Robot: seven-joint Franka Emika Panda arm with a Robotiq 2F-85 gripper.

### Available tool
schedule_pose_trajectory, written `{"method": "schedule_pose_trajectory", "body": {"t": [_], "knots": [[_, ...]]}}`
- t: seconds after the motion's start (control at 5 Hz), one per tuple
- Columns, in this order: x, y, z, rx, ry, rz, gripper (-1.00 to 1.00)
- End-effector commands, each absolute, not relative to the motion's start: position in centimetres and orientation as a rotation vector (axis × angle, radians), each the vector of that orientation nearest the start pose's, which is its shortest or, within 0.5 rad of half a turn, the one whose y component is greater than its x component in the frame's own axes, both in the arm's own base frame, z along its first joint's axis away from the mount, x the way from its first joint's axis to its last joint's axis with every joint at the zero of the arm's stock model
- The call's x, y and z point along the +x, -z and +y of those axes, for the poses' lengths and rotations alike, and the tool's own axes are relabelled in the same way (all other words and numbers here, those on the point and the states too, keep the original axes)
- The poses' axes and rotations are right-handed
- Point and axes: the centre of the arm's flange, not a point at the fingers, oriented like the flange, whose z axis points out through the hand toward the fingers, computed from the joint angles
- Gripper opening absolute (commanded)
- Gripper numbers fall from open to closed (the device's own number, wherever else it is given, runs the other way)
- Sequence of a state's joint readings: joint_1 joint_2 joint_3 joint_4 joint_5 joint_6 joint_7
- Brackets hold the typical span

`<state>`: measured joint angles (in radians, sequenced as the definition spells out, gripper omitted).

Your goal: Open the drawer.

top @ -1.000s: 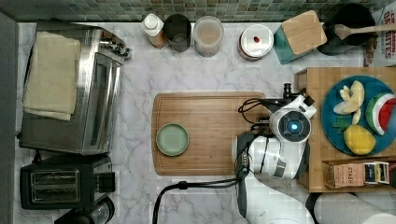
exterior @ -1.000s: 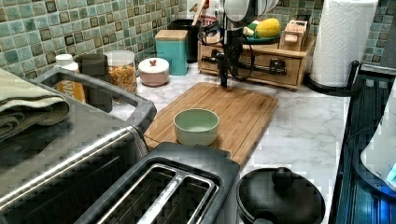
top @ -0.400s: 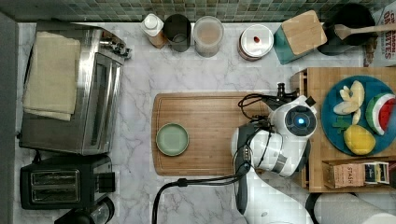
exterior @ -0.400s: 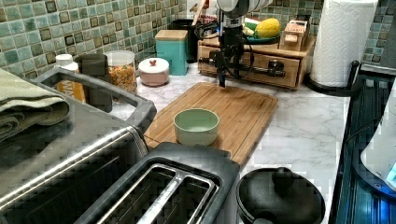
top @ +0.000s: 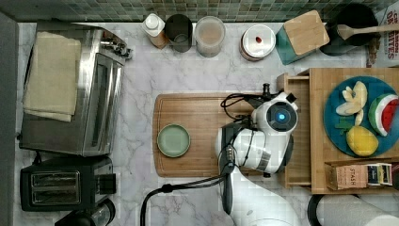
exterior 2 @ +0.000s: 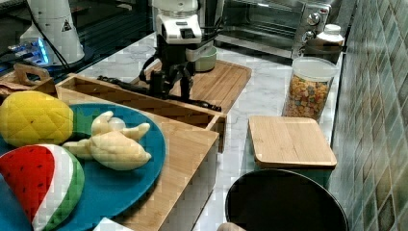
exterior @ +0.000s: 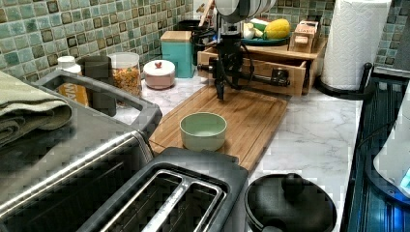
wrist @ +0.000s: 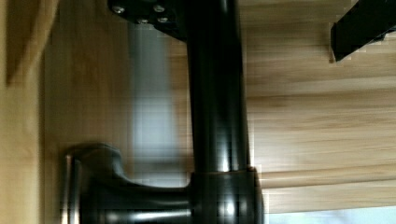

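The drawer (top: 295, 84) of the light-wood stand is pulled partly out over the cutting board, its tray interior (exterior 2: 139, 101) showing. A long black bar handle (exterior: 258, 77) (exterior 2: 207, 104) (wrist: 217, 93) runs along its front. My gripper (exterior: 221, 79) (exterior 2: 171, 85) points down over the handle near the middle of its length. The jaws are open and straddle the bar. One finger (wrist: 140, 9) lies against the bar; the other finger (wrist: 364, 23) stands apart from it. In the top view my wrist (top: 280, 117) covers the fingers.
A green bowl (top: 173, 140) sits on the cutting board (top: 197, 113) in front of the drawer. A blue plate of toy fruit (top: 360, 117) and a tea box (top: 362, 175) rest on the stand. Jars and a teal canister (top: 301, 35) line the tiled wall; toaster oven at the top view's left.
The drawer, shut before, has slid out toward the top view's left. My gripper first moved onto the handle, then came back left with it.
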<state>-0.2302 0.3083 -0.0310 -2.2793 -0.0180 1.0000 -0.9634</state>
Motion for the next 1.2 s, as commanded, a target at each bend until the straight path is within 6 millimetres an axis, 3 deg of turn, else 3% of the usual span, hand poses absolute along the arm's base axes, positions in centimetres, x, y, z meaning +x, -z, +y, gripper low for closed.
{"method": "schedule_pose_trajectory", "body": {"t": [0.2, 0.6, 0.8, 1.2], "knots": [[51.7, -23.1, 9.3, -3.067, -0.153, -0.174, 1.0], [52.8, -25.1, 12.9, -3.072, -0.125, -0.064, 1.0], [52.9, -26.7, 13.5, -3.091, -0.059, 0.046, 1.0], [52.9, -26.7, 13.5, -3.091, -0.059, 0.046, 1.0]]}}
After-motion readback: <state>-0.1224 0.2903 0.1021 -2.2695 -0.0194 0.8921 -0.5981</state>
